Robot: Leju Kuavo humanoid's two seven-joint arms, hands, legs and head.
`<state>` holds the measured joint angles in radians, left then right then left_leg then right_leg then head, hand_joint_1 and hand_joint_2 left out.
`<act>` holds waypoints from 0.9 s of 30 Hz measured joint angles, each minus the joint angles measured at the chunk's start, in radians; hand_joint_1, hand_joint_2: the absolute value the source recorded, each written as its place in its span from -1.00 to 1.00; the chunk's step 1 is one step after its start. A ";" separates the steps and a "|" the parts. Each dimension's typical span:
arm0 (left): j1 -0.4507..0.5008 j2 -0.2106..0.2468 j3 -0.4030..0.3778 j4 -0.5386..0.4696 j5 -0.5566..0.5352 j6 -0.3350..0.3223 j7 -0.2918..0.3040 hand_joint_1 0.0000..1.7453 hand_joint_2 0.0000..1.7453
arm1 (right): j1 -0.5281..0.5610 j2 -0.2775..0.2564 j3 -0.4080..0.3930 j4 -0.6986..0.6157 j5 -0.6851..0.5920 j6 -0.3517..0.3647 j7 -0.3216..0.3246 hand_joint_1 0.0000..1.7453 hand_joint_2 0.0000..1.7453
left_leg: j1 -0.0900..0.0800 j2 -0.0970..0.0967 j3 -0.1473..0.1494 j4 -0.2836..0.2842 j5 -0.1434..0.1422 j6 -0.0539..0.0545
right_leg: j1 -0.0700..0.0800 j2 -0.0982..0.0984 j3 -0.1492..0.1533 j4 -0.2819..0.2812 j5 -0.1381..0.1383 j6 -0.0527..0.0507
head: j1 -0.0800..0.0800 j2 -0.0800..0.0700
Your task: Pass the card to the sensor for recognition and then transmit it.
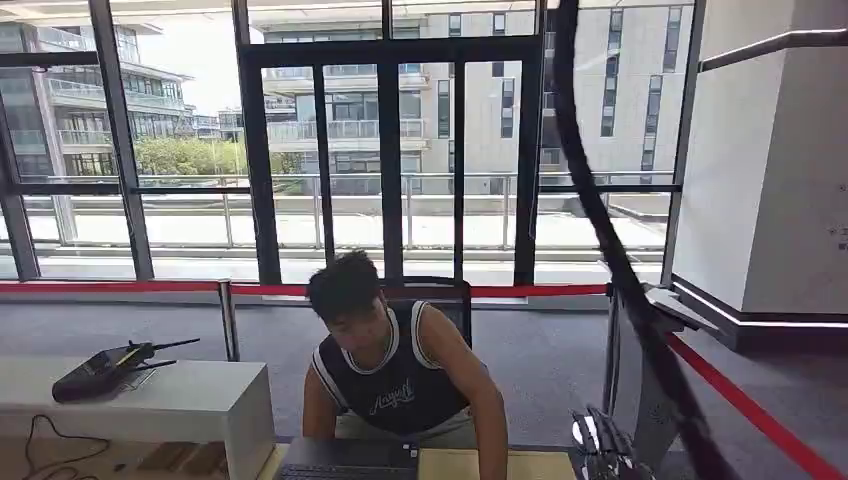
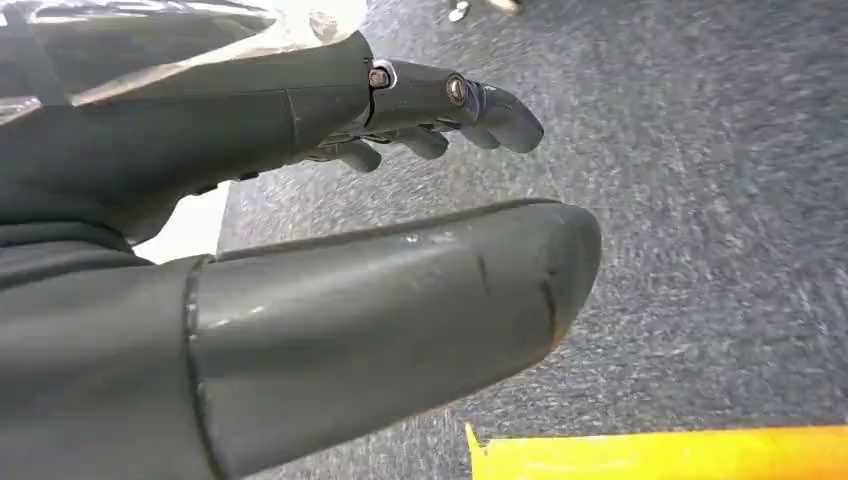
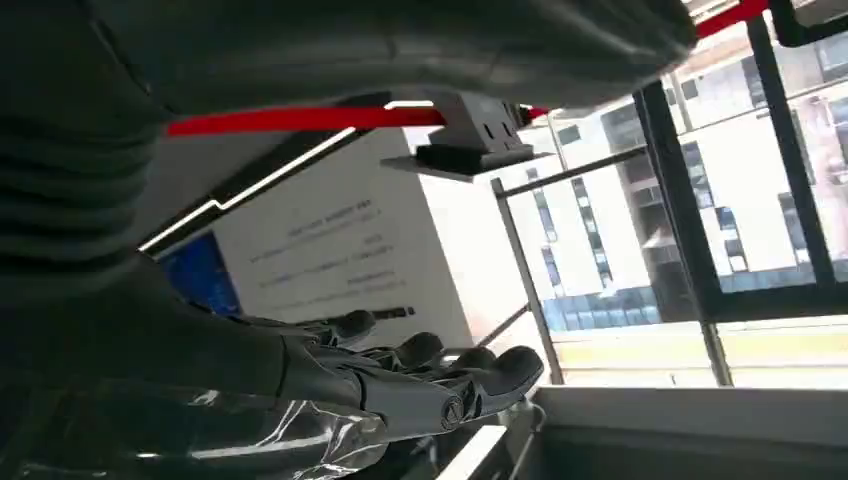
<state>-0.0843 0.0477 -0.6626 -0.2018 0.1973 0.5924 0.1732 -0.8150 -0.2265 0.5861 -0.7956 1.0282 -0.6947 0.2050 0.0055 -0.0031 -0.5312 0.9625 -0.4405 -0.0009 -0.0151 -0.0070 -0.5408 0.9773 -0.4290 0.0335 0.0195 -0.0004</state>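
A person [image 1: 395,375] bends over a laptop [image 1: 350,462] cut by the head view's 6 o'clock edge, face lowered. At 5 o'clock, the right hand [image 1: 600,445] is cropped; it is open and empty.

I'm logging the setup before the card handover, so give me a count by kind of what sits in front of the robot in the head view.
Person: 1
Laptop: 1
Black handheld device with antenna: 1
White bench: 1
Office chair: 1
Red barrier tape: 1
Total: 6
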 joint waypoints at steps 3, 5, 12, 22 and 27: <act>0.005 0.003 0.004 0.000 0.029 0.010 0.005 -1.00 -1.00 | 0.142 -0.036 -0.119 -0.079 -0.042 -0.001 -0.062 -1.00 -1.00 | 0.000 -0.001 0.000 0.000 0.000 0.000 | 0.000 0.000 -0.001 0.000 0.000 0.000 | -0.001 0.000; 0.006 0.004 0.010 0.000 0.043 0.017 0.004 -1.00 -1.00 | 0.228 -0.053 -0.224 -0.111 -0.057 -0.001 -0.117 -1.00 -1.00 | 0.000 -0.002 -0.001 0.000 0.000 0.000 | 0.000 0.000 -0.001 0.000 0.000 0.000 | -0.001 0.000; 0.013 0.005 0.023 0.000 0.069 0.029 0.027 -1.00 -1.00 | 0.406 -0.071 -0.690 -0.061 -0.199 -0.001 -0.402 -1.00 -1.00 | -0.001 -0.001 -0.002 0.000 -0.001 0.000 | -0.001 -0.001 -0.003 -0.001 -0.001 0.000 | -0.002 0.000; 0.008 -0.005 0.027 0.000 0.089 0.051 0.050 -1.00 -1.00 | 0.520 -0.055 -1.324 0.259 -0.177 -0.001 -0.338 -1.00 -1.00 | 0.000 0.003 -0.001 -0.001 -0.003 0.001 | 0.000 0.003 -0.002 0.000 -0.002 0.000 | -0.002 0.000; 0.004 -0.012 0.027 0.000 0.093 0.058 0.048 -1.00 -1.00 | 0.593 -0.010 -1.523 0.387 -0.080 -0.001 -0.203 -1.00 -1.00 | 0.001 0.002 -0.001 -0.001 -0.003 0.000 | 0.001 0.003 -0.002 0.000 -0.004 -0.002 | -0.003 0.000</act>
<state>-0.0803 0.0355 -0.6355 -0.2018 0.2907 0.6504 0.2216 -0.2223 -0.2365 -0.9374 -0.4085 0.9480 -0.6954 0.0020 0.0067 -0.0007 -0.5318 0.9610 -0.4438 -0.0011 -0.0136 -0.0040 -0.5431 0.9772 -0.4328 0.0319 0.0164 -0.0004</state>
